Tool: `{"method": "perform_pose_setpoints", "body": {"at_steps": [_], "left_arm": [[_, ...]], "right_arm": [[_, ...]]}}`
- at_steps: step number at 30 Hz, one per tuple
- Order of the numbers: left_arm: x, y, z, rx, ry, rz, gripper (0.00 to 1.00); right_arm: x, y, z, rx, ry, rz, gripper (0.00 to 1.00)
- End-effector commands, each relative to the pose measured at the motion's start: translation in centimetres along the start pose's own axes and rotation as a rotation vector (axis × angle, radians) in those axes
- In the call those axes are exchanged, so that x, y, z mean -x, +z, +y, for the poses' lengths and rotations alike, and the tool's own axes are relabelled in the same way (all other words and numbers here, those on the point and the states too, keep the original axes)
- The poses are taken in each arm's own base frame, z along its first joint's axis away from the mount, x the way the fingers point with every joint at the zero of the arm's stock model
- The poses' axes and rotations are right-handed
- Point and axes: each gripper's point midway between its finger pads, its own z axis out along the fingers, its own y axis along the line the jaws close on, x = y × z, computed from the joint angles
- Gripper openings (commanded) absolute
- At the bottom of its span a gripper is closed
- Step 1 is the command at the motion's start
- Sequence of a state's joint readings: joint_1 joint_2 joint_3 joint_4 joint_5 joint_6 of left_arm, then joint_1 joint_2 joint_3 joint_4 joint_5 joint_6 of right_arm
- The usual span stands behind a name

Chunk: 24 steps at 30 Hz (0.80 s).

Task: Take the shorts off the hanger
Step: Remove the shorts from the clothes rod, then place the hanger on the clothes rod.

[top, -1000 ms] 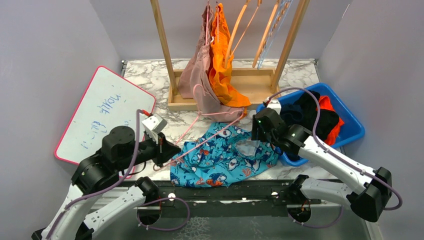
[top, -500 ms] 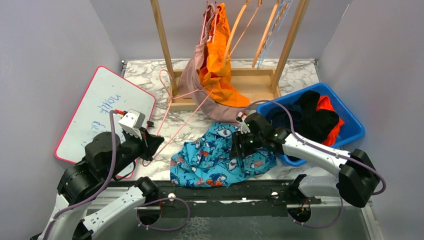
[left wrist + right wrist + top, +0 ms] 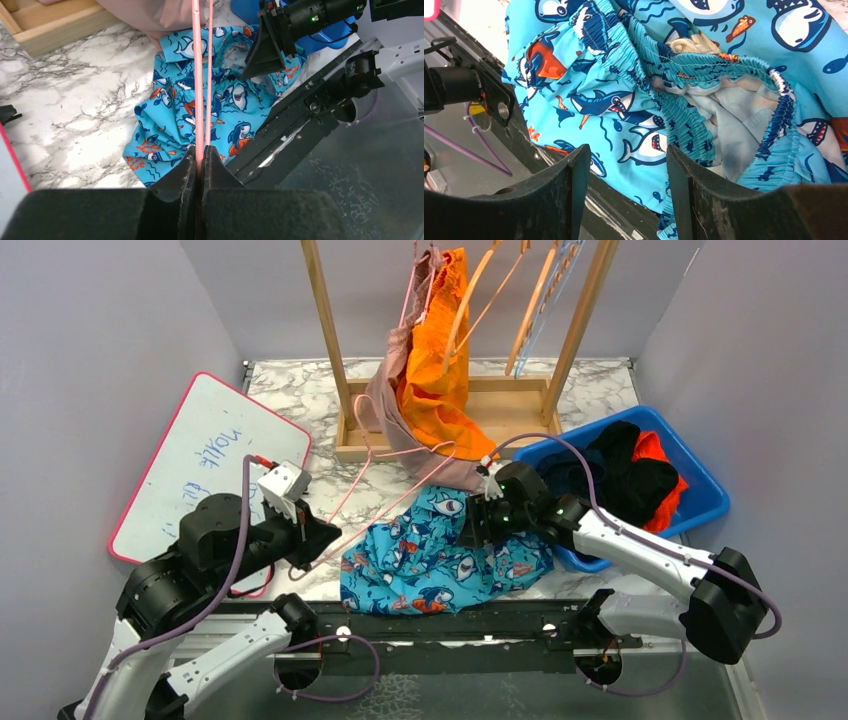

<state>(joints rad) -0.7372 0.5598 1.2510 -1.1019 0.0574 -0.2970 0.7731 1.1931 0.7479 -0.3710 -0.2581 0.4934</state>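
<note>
The blue shark-print shorts [image 3: 440, 560] lie crumpled on the marble table near the front; they also show in the left wrist view [image 3: 175, 110] and the right wrist view [image 3: 634, 100]. My left gripper [image 3: 318, 538] [image 3: 201, 152] is shut on a thin pink hanger [image 3: 385, 502] [image 3: 200, 75], whose wires run over the blue shorts toward the rack. My right gripper [image 3: 478, 525] [image 3: 624, 155] is open just above the blue shorts' right side, holding nothing. Dusty pink shorts [image 3: 385, 410] and bright orange shorts [image 3: 435, 370] hang on the rack. Black shorts [image 3: 625, 475] and red-orange shorts [image 3: 655, 450] lie in the bin.
A wooden rack [image 3: 330, 350] with several bare hangers [image 3: 500, 300] stands at the back. A blue bin [image 3: 705, 495] sits at the right. A whiteboard [image 3: 205, 465] lies at the left. A black rail [image 3: 450, 625] runs along the front edge.
My left gripper has moved only a little with the pink hanger, whose far end has swung right toward the pink shorts. My right gripper stays open over the blue shorts.
</note>
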Motion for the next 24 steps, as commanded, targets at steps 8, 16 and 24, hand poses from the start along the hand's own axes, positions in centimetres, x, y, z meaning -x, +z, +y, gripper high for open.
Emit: {"method": "perform_pose_setpoints", "body": {"at_steps": [8,16,24], "left_arm": [[-3.1,-3.5,0.3,0.052,-0.18,0.083,0.0],[-7.7,-2.8,1.7,0.147,-0.273,0.242,0.0],[-3.1,-5.0,4.5,0.314,-0.292,0.018,0.0]], "right_arm": [[2.0,-0.7,-0.2,-0.048,0.003,-0.081,0.59],[1.4,-0.8,-0.5,-0.051,0.026,-0.08,0.6],[1.6,-0.9,-0.5,-0.056,0.025,-0.084,0.6]]}}
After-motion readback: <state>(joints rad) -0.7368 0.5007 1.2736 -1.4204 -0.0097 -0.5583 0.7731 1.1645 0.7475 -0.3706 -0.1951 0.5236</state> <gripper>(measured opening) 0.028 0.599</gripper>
